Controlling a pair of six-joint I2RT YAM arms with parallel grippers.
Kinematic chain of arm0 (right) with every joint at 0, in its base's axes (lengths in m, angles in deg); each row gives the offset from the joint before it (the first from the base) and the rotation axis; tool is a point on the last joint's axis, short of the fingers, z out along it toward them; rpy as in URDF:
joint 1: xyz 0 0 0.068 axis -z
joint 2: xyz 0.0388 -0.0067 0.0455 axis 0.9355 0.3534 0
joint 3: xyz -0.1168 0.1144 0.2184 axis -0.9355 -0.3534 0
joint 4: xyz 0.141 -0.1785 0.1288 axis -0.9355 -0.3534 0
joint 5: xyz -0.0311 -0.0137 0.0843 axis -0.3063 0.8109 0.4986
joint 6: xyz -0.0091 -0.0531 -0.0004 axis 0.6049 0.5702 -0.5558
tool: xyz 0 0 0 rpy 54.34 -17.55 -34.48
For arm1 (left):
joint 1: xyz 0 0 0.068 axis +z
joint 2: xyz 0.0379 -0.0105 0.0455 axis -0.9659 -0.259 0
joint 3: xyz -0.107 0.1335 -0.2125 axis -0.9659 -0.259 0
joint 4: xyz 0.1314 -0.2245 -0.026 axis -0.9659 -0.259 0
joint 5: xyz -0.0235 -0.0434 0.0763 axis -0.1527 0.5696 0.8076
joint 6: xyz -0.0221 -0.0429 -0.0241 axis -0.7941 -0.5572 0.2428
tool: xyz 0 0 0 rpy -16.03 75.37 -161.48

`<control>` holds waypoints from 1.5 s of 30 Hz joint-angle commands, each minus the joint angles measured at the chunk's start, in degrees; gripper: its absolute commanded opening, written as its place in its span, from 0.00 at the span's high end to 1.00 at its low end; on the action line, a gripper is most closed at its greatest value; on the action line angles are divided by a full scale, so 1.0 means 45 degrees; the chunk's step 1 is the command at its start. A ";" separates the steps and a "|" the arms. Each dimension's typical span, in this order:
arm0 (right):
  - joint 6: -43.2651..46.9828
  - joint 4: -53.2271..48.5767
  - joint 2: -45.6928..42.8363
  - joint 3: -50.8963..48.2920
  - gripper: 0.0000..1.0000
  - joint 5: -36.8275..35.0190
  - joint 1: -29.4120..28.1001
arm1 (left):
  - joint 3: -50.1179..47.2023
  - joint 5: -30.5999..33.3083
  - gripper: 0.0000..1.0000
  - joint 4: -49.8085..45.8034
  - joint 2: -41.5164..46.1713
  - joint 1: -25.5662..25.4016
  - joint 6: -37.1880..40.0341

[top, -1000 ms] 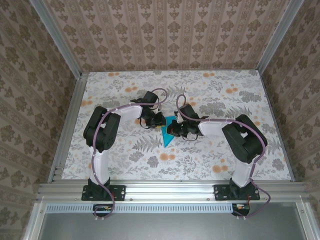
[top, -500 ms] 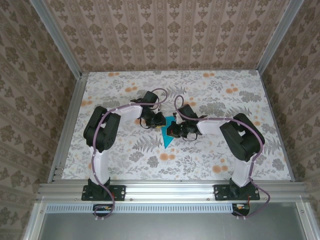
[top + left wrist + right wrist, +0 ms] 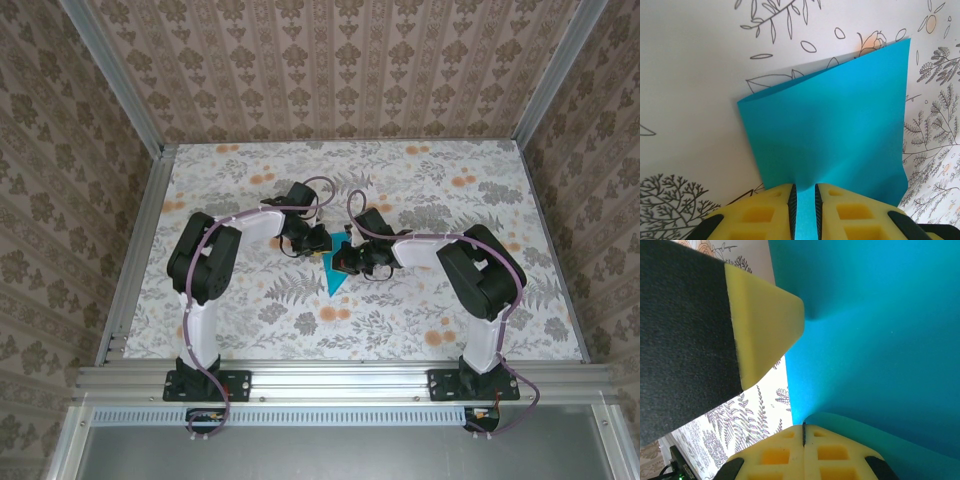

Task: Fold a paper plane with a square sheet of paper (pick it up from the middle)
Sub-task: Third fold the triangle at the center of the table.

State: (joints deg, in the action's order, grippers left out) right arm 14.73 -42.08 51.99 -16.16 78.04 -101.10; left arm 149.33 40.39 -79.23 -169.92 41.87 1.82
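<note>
The square sheet of paper (image 3: 333,278) is bright turquoise and folded, with a sharp point toward the near edge of the table. My left gripper (image 3: 318,245) is on its far left part. In the left wrist view the folded sheet (image 3: 840,130) runs up into the narrow slot between the yellow jaws of my left gripper (image 3: 804,195). My right gripper (image 3: 347,262) sits at the sheet's right side. Its jaws are pressed together in the right wrist view (image 3: 804,432), with the paper (image 3: 880,340) curling out from the tip. A left finger (image 3: 765,325) dents the paper there. A finished paper plane is out of view.
The table (image 3: 430,190) has a floral cloth with free room all around the paper. Aluminium rails (image 3: 340,380) run along the near edge by the arm bases, and patterned walls close in the other three sides.
The right arm has shifted a little to the left, but its gripper has stayed about where it was over the paper. The left arm and the paper's point have stayed put.
</note>
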 commanded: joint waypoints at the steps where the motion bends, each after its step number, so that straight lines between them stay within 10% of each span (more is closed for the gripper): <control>1: 0.0205 -0.0350 0.0242 0.0250 1.00 0.0094 -0.0064 | 0.0140 0.0039 0.79 -0.0421 -0.0422 -0.0080 0.0322; 45: 0.0095 -0.0335 0.0584 0.0440 1.00 -0.0189 -0.0025 | 0.0125 -0.0023 0.79 -0.0453 -0.0305 -0.0100 0.0333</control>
State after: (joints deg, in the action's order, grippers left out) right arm 14.90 -43.15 53.04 -15.67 77.38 -101.10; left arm 149.33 40.39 -79.21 -169.92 41.67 1.82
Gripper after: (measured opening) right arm 0.046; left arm 0.209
